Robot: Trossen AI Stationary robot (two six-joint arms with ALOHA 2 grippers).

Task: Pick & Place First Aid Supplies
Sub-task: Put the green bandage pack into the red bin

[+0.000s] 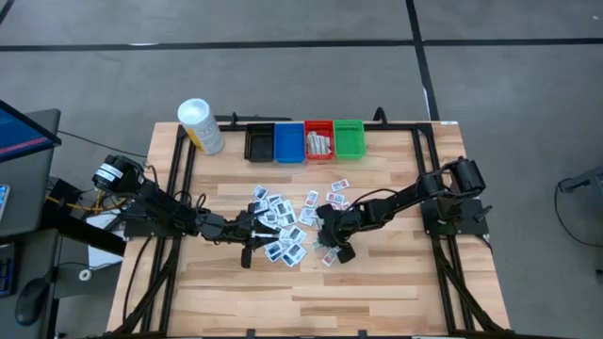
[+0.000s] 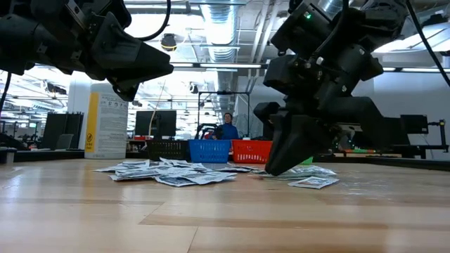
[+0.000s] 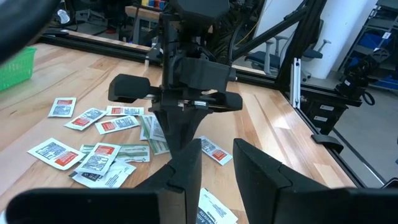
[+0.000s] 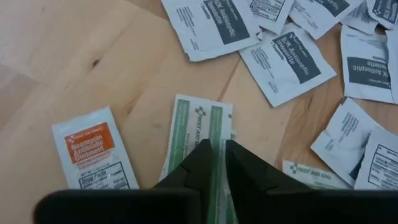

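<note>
The first aid supplies (image 1: 283, 226) lie as several small flat packets scattered on the wooden table between my two grippers. My right gripper (image 4: 217, 149) points slantwise down at the heap's right edge (image 1: 325, 240) and is slightly open over a pale green-striped packet (image 4: 199, 121). My left gripper (image 3: 217, 152) stands open at the heap's left side (image 1: 256, 232), held level above the table. Nothing is between its fingers, and a white packet (image 3: 208, 208) lies on the table below them. My right gripper has its two slightly parted fingers over the near end of the green-striped packet (image 4: 210, 138). They come slanting down from the table's right side and lie along the strip. The rest of the packet reaches forward past the fingertips, on the wood.
Black (image 1: 259, 141), blue (image 1: 288, 141), red (image 1: 318, 141) and green (image 1: 349, 139) bins stand in a row at the far edge, with a white-capped yellow container (image 1: 201, 125) to their left. An orange-marked packet (image 4: 93, 149) lies beside the green-striped packet. Bare wood lies toward the near edge.
</note>
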